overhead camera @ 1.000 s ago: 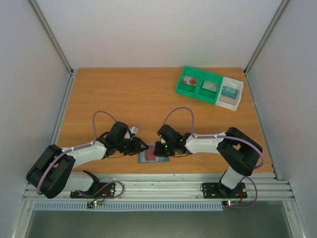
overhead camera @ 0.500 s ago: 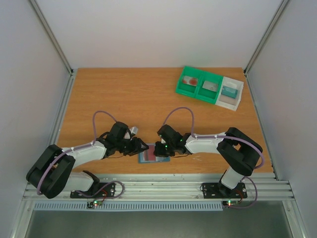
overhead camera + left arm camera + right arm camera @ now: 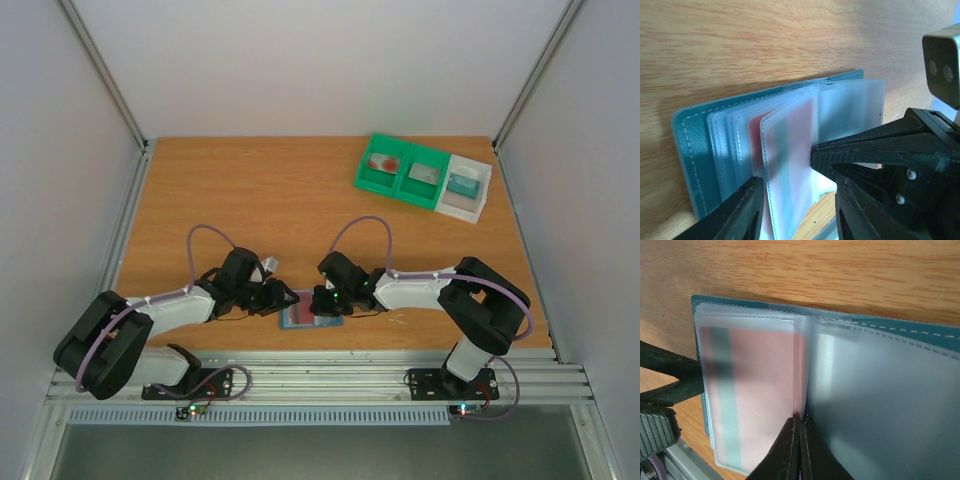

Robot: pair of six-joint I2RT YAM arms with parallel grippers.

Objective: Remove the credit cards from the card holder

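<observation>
The card holder (image 3: 298, 318) lies open on the table's near edge between both grippers, its clear sleeves fanned up. In the left wrist view its blue-grey cover (image 3: 690, 150) shows, with a red, pale-striped credit card (image 3: 790, 145) inside a sleeve. My left gripper (image 3: 797, 200) is open, one finger on each side of that sleeve. My right gripper (image 3: 801, 432) is shut on the thin edge of a pinkish credit card (image 3: 799, 375) that stands between two sleeves near the spine. The rest of that card (image 3: 760, 380) lies to the left, in its sleeve. From above, the left gripper (image 3: 282, 298) and right gripper (image 3: 322, 301) nearly meet.
A green two-compartment tray (image 3: 403, 172) stands at the back right, with a reddish item and a grey piece in it. A white tray (image 3: 468, 187) holding a teal piece adjoins it. The metal rail (image 3: 320, 375) runs just in front of the wallet's near side.
</observation>
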